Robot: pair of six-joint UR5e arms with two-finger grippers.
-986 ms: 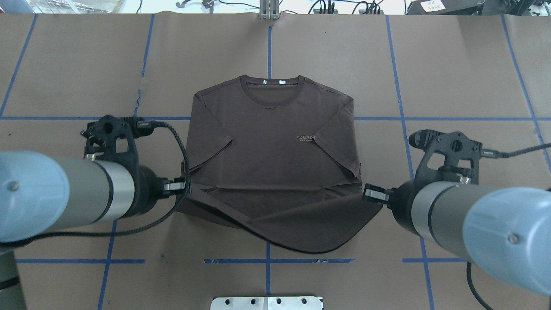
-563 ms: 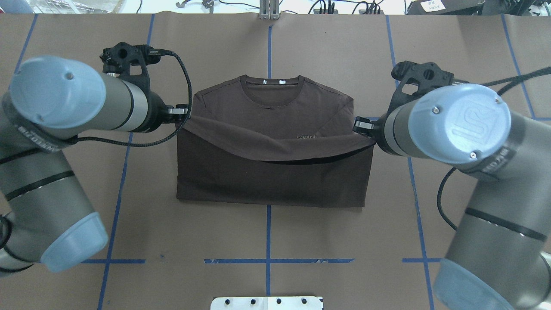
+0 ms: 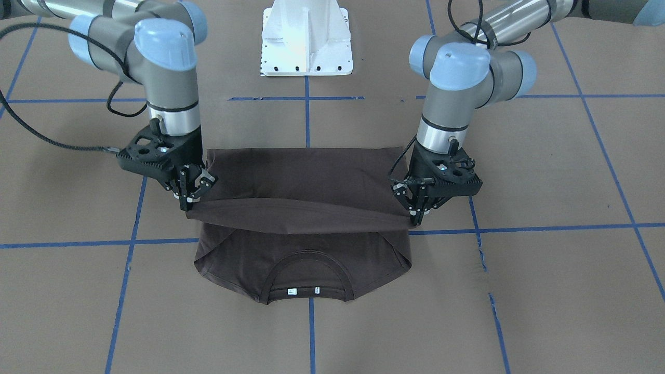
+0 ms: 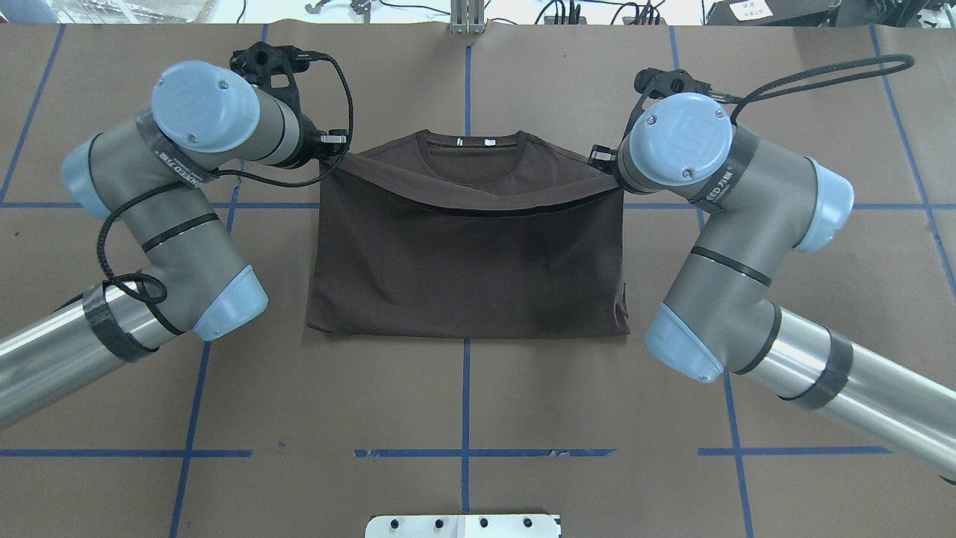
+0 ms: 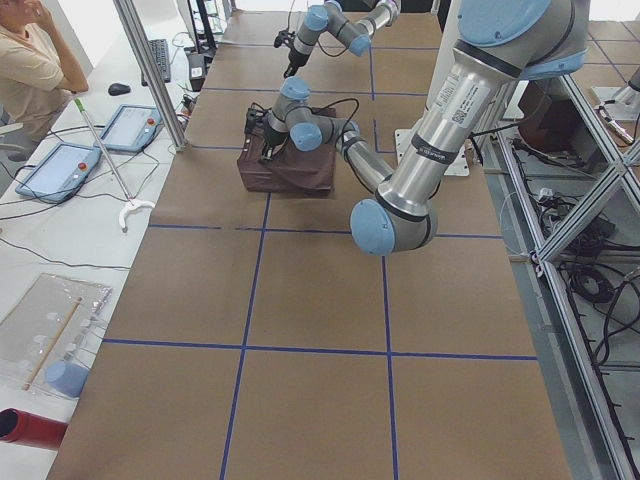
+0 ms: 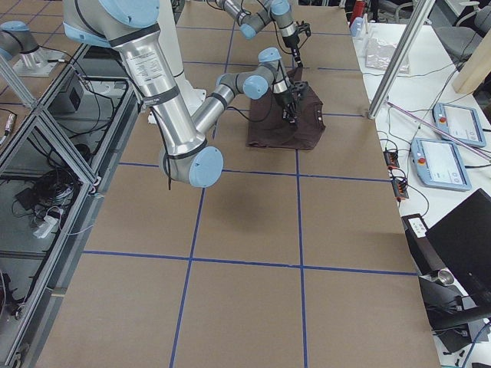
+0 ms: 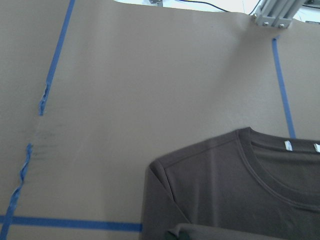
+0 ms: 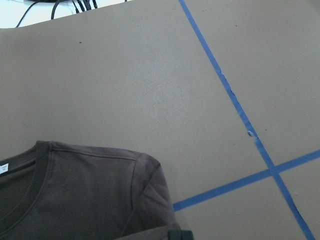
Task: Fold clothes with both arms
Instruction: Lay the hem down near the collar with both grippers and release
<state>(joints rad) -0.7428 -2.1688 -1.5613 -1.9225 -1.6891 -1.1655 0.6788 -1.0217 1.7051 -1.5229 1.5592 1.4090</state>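
Observation:
The dark brown-grey T-shirt lies flat mid-table, its lower half folded up over the chest. My left gripper and right gripper are each shut on a corner of the hem, holding it just above the shoulders. The hem sags between them just short of the collar and white neck tags. In the front view the left gripper is on the right and the right gripper on the left, the T-shirt between them. The wrist views show the shirt's shoulders below.
The brown paper table carries a grid of blue tape lines. The white pedestal base stands behind the shirt on the robot's side. An aluminium post stands at the far edge. An operator sits beside the table's far side.
Both grippers have carried the hem from the near side across the shirt to just short of the collar. The lower half now lies folded over the chest, hiding the lettering.

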